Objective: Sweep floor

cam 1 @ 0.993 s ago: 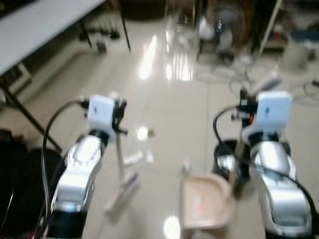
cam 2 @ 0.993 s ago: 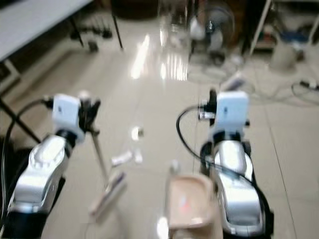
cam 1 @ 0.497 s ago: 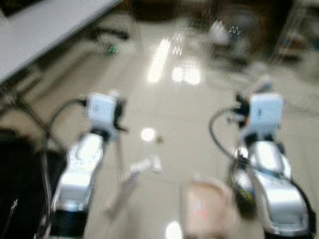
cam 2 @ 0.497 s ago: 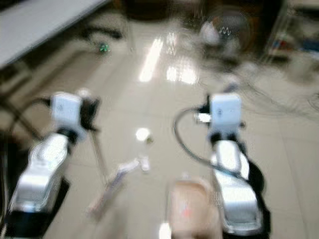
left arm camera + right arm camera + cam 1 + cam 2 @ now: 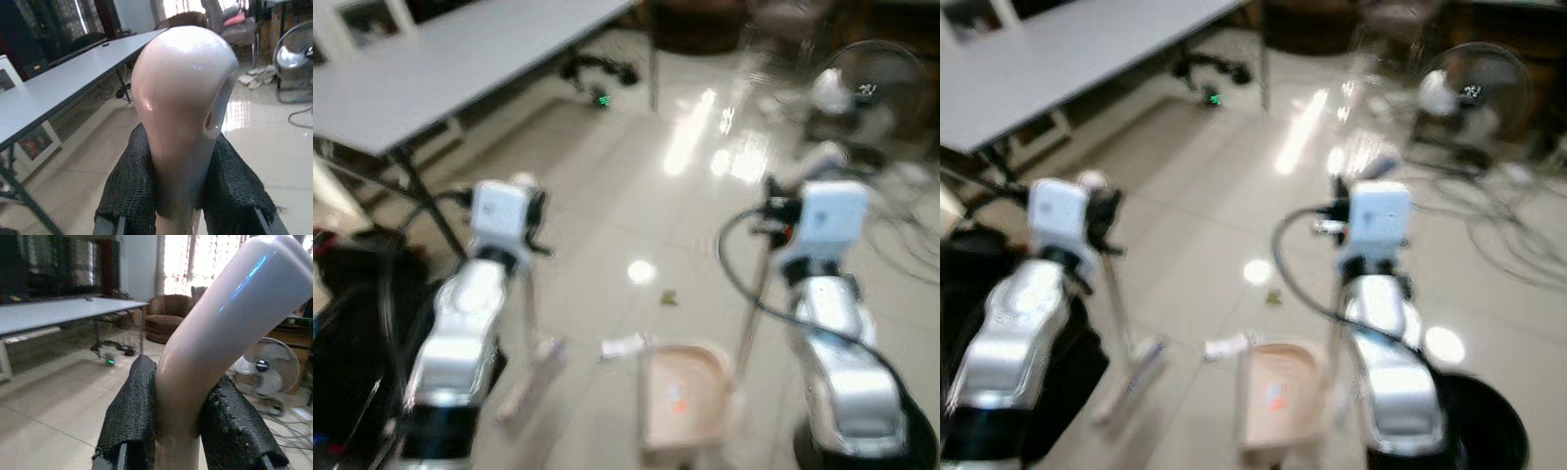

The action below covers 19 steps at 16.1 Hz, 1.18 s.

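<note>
A long grey table [image 5: 460,69] stands at the far left of the glossy tiled floor [image 5: 607,196], and a floor fan [image 5: 871,83] stands on the tiles far beyond the dustpan, to its right.

The pale dustpan [image 5: 683,403] rests on the floor between the two silver arms. Its long handle [image 5: 220,333] rises at the pan's right side up to the right gripper [image 5: 178,431], whose two mesh-covered fingers [image 5: 134,411] press against the handle from both sides, closed firmly on it. The handle's bent upper end sticks out past the fingertips.

The broom [image 5: 530,367] lies left of the dustpan, its head on the tiles and its thin stick running up to the left gripper [image 5: 178,191]. That gripper's padded fingers [image 5: 129,186] are clamped on either side of the broom's rounded pink handle top [image 5: 183,93], which stands clear above them.

A white scrap of litter [image 5: 623,346] lies just beside the dustpan's far left corner. A small greenish scrap [image 5: 669,298] lies a little farther out on the floor, beyond the dustpan's far side.
</note>
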{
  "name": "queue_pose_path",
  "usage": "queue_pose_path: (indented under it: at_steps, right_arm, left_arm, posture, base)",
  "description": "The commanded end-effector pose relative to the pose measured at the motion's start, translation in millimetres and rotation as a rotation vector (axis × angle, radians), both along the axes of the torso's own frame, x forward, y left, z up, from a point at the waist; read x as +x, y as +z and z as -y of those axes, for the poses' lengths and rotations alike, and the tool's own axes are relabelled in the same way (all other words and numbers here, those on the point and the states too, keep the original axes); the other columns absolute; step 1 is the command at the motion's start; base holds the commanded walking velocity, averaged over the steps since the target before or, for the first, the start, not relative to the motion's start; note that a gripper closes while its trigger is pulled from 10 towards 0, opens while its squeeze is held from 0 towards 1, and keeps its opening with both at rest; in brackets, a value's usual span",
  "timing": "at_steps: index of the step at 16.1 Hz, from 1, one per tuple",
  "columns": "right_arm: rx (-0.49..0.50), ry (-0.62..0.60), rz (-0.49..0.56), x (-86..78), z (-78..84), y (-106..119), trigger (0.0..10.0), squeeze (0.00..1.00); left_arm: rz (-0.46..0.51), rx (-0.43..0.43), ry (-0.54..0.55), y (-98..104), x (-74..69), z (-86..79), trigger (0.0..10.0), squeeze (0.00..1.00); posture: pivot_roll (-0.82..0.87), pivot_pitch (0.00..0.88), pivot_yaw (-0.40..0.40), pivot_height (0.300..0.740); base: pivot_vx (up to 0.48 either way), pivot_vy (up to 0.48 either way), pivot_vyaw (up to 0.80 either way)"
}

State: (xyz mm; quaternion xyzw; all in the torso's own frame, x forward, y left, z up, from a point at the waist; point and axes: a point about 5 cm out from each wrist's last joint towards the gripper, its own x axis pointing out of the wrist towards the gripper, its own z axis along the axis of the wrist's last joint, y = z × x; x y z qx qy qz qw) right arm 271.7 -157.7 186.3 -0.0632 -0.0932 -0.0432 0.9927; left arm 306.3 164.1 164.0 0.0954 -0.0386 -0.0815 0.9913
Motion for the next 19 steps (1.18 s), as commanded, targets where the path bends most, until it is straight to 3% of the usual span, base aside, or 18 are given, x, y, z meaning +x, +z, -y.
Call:
queue_pose_path:
  at_steps: [1, 9, 11, 19]
  right_arm:
    - [-0.008, 0.028, 0.047, 0.1, -7.0, 7.7, 10.0, 0.0]
    - [0.008, -0.033, 0.064, -3.8, 7.0, 4.9, 10.0, 0.0]
    - [0.022, -0.063, 0.026, -3.9, 10.9, 1.1, 10.0, 0.0]
    - [0.037, -0.136, 0.036, -7.7, 25.7, -0.5, 10.0, 0.0]
  left_arm:
    - [0.041, 0.013, 0.015, 8.5, 2.1, -6.0, 10.0, 0.0]
    - [0.027, 0.005, -0.01, 3.6, 4.3, 1.6, 10.0, 0.0]
    - [0.0, -0.005, -0.024, -0.4, 4.2, 2.9, 10.0, 0.0]
    - [0.0, 0.0, -0.037, -4.5, 4.7, 4.6, 10.0, 0.0]
  posture:
    - [-0.01, 0.055, 0.049, 0.74]
    - [-0.02, 0.055, 0.058, 0.74]
    - [-0.01, 0.056, 0.058, 0.74]
    - [-0.03, 0.062, 0.092, 0.74]
  base:
    - [0.428, 0.0, 0.0]
    - [0.408, 0.0, 0.0]
    - [0.0, 0.0, 0.0]
    - [0.0, 0.0, 0.0]
